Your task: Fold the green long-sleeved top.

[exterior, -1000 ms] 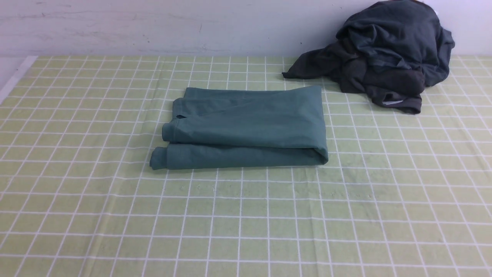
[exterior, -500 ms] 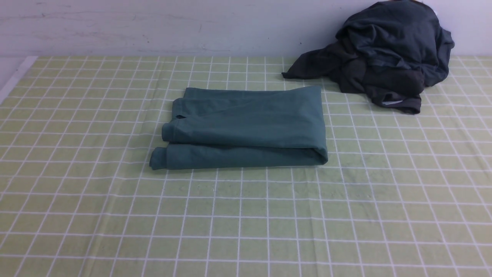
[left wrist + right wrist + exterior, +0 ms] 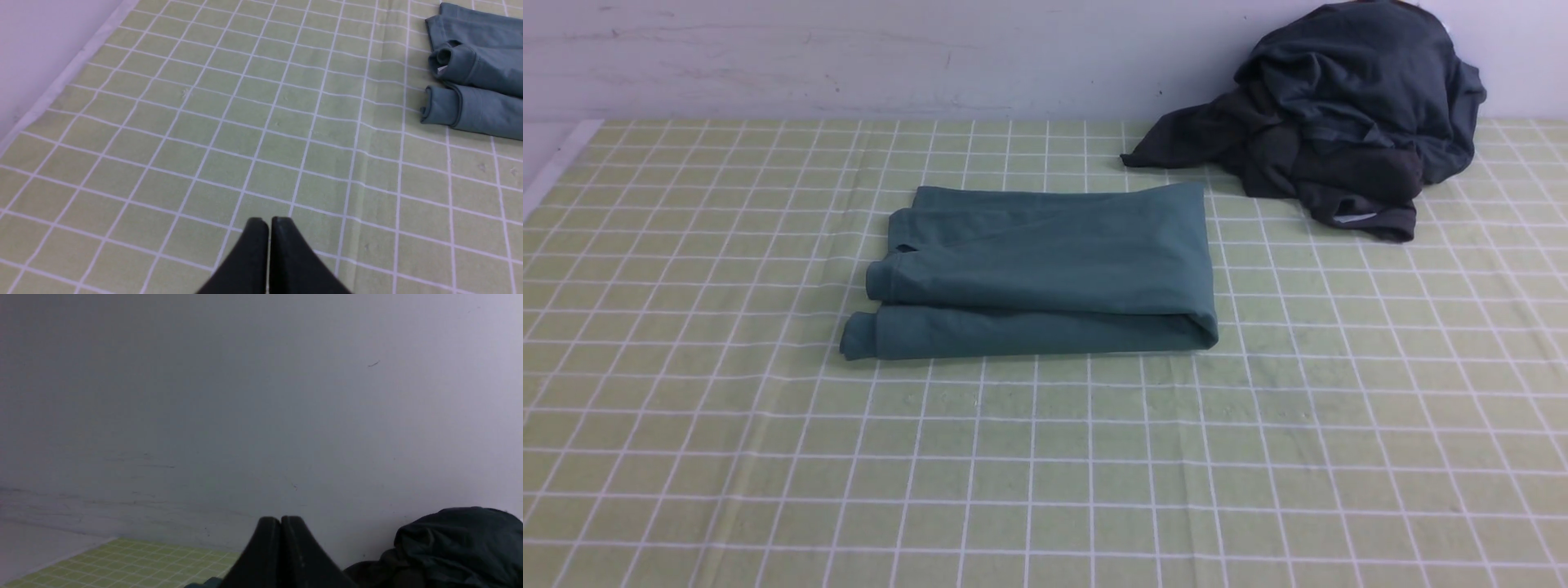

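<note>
Gripper state, left to right: my left gripper [image 3: 268,222] hangs over bare checked surface [image 3: 229,134], its jaws pressed together on nothing, with the green long-sleeved top [image 3: 476,73] well off to its side. My right gripper [image 3: 281,522] is likewise pressed together and empty, raised and aimed at the wall [image 3: 261,396], with the dark garment pile [image 3: 453,547] low beside it.

Front view, left to right: bare surface [image 3: 686,327]; then the green long-sleeved top [image 3: 1045,273], lying near the middle as a compact layered rectangle, rolled cuff and hem ends at its left side and a smooth fold at its right; then the dark garment pile [image 3: 1339,114], heaped against the wall at the far right, apart from the top.

Change over the last second: none visible. The top keeps the same outline and place, and neither arm enters the front view. I judge from this that the folding is complete or very nearly so, with both arms withdrawn. Whether the left-hand edges need further tidying I cannot tell.
</note>
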You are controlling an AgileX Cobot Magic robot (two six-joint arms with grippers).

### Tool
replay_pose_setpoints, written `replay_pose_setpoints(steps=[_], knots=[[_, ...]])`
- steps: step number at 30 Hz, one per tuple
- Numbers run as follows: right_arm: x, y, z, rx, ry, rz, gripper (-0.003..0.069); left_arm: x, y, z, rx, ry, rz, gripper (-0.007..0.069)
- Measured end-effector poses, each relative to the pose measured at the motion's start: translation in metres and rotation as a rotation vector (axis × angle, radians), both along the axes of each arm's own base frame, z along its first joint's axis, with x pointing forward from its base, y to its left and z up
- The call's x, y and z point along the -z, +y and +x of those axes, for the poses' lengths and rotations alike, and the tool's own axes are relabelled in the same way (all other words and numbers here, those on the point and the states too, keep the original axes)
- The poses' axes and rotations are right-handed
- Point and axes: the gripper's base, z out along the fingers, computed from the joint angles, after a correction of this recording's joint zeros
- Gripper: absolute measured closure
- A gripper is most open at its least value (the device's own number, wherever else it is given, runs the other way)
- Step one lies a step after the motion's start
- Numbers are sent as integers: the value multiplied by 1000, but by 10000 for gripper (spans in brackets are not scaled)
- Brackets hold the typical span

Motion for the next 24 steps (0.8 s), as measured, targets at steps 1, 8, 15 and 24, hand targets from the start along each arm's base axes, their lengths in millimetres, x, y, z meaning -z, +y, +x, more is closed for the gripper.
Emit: replay_pose_setpoints(steps=[1, 8, 15, 24], knots=[[13, 3, 3, -16, 10, -4, 671, 0, 0, 0, 0, -1, 0, 628], [54, 8, 11, -48, 104, -13, 671, 0, 0, 0, -2, 4, 1, 628], [59, 6, 13, -32, 177, 13, 671, 1, 0, -1, -3, 7, 0, 628], [73, -5, 18, 157, 342, 79, 671, 1, 0, -1, -3, 7, 0, 628]])
